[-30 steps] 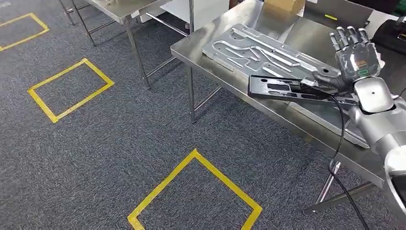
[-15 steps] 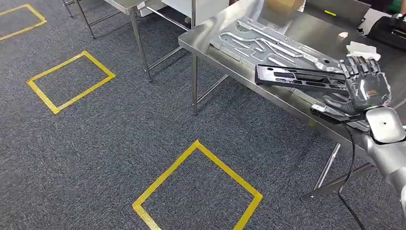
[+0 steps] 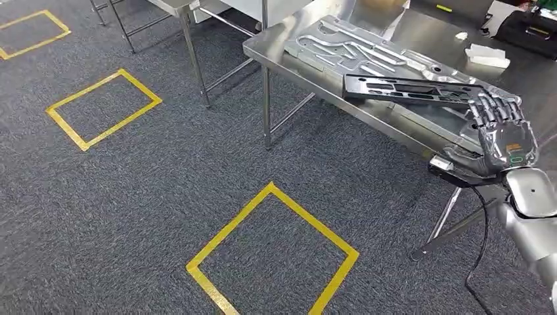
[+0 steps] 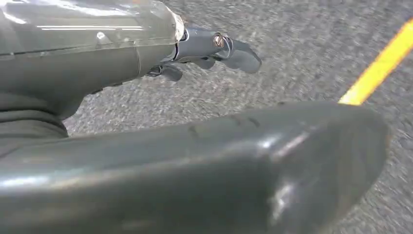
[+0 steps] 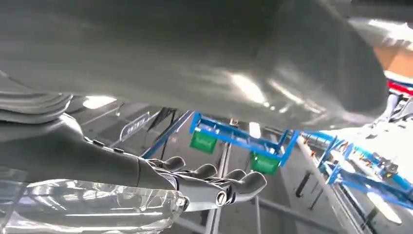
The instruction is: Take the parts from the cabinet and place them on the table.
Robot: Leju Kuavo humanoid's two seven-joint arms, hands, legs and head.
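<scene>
A long black slotted part [image 3: 407, 90] lies flat on the steel table [image 3: 368, 119], partly on top of a large grey machined plate [image 3: 341, 49]. My right hand [image 3: 502, 134] hovers off the part's right end, near the table's front edge, fingers spread and holding nothing. In the right wrist view the same hand [image 5: 214, 183] has its fingers stretched out side by side, with nothing in them. My left hand [image 4: 209, 46] hangs over the grey carpet, fingers loosely extended and holding nothing.
A white cloth [image 3: 487, 56] and a black bag [image 3: 533, 33] sit at the back of the table. A second steel table [image 3: 174, 8] stands at the upper left. Yellow tape squares [image 3: 272, 249] mark the carpet. A black cable [image 3: 483, 243] hangs beside my right arm.
My right hand has drawn back from the black part toward the table's front edge. The part stays on the plate. The camera has shifted a little.
</scene>
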